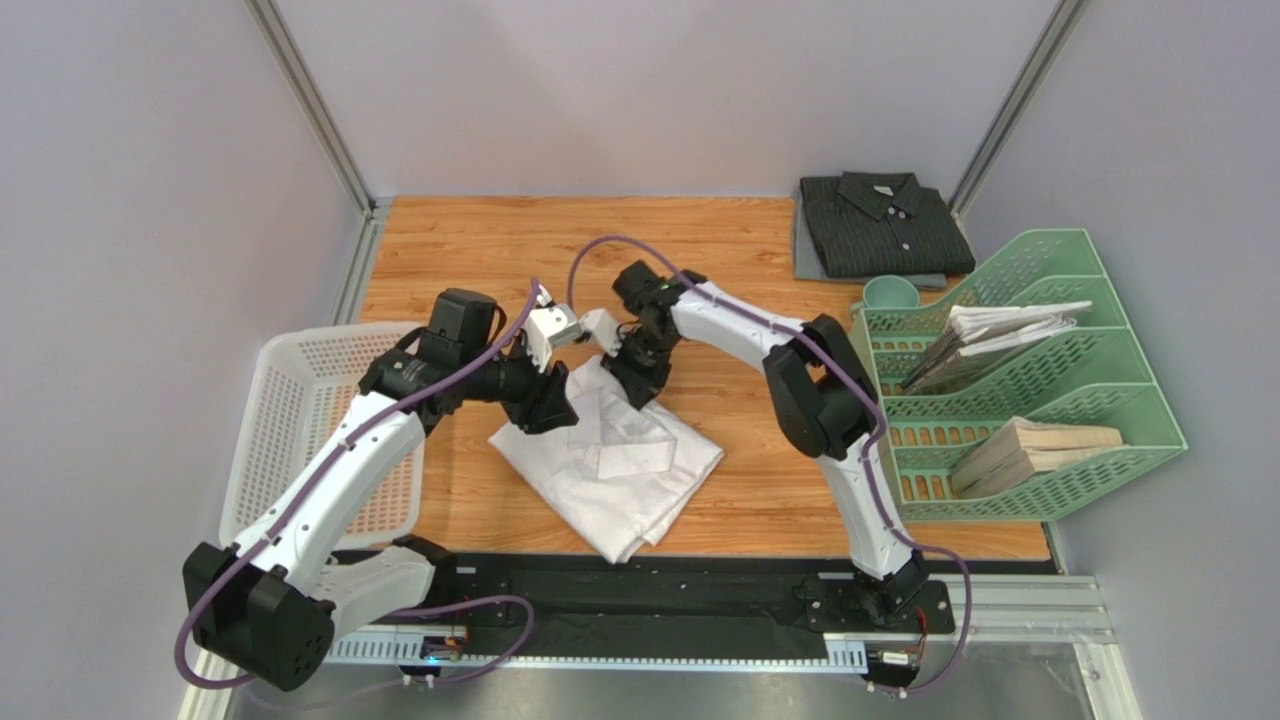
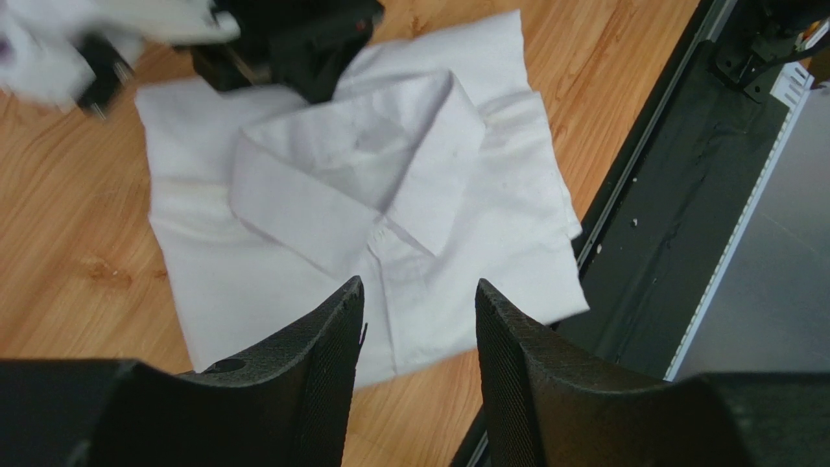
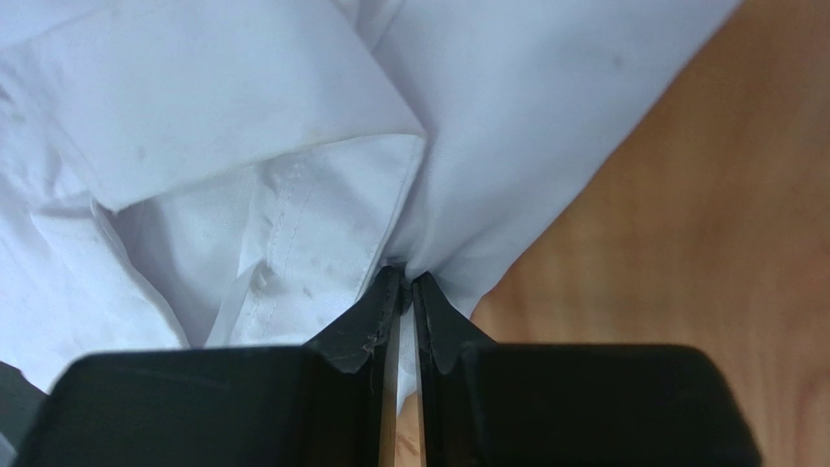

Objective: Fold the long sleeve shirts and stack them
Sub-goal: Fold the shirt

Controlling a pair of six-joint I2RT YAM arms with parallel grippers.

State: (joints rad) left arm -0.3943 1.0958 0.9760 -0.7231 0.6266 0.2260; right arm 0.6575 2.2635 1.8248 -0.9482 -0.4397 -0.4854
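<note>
Top external: one white shirt (image 1: 613, 468); one charcoal shirt (image 1: 881, 225)

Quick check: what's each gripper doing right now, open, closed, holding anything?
Left gripper: open, holding nothing.
Right gripper: shut, pinching the edge of the white shirt.

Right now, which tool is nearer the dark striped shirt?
Right. The right tool grips the white shirt, short of the dark striped shirt; the left tool hangs open farther left.

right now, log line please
white shirt: folded; right end effector: shut on its edge; left end effector: open over it; dark shirt: folded, far right
</note>
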